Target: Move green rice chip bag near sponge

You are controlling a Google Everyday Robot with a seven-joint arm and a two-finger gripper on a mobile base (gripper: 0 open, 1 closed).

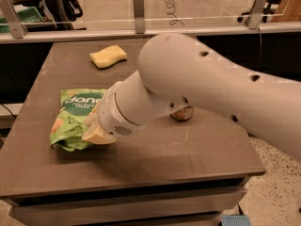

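The green rice chip bag [74,119] lies at the left of the table, its "dang" logo facing up. My gripper [96,132] is at the bag's lower right edge, with cream-yellow fingers [99,136] closed on the crinkled pouch. The big white arm comes in from the right and hides the bag's right side. The pale yellow sponge [108,56] lies at the back of the table, apart from the bag and well beyond it.
A can [182,114] stands right of centre, mostly hidden behind the arm. The dark table [188,159] ends at a front edge close below the bag. A glass barrier with posts [138,11] runs along the far side.
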